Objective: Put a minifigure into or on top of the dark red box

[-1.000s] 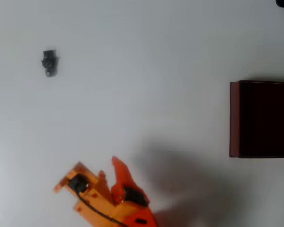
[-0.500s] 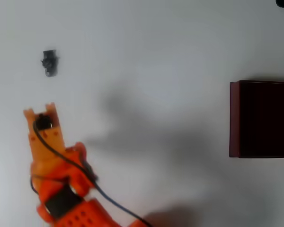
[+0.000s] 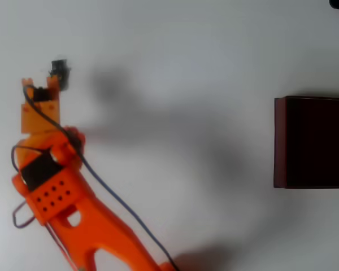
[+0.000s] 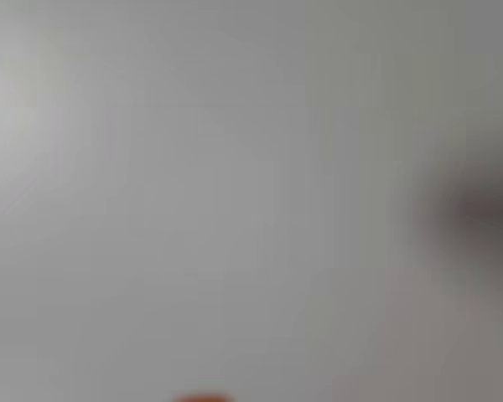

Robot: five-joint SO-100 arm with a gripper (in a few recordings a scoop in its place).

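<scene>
1. In the overhead view the orange arm (image 3: 62, 197) reaches up from the bottom edge toward the upper left of the white worktop (image 3: 175, 56).
2. The arm's tip, the gripper (image 3: 40, 90), ends just below and slightly left of the minifigure (image 3: 60, 72), and its upper right corner looks to be touching or overlapping the figure's lower edge.
3. I cannot tell whether the fingers are wide, narrow or holding anything; from above, the wrist body and a small dark motor cover them.
4. The minifigure is a small black shape lying on the worktop at the far left.
5. The dark red box (image 3: 279, 141) sits at the right edge of the overhead view, well apart from the figure and the arm, its dark inside facing up and cut off by the frame.
6. A dark cable (image 3: 110, 195) runs along the arm.
7. The wrist view is blurred: pale grey surface, a dark smudge at the right, a sliver of orange at the bottom edge.
</scene>
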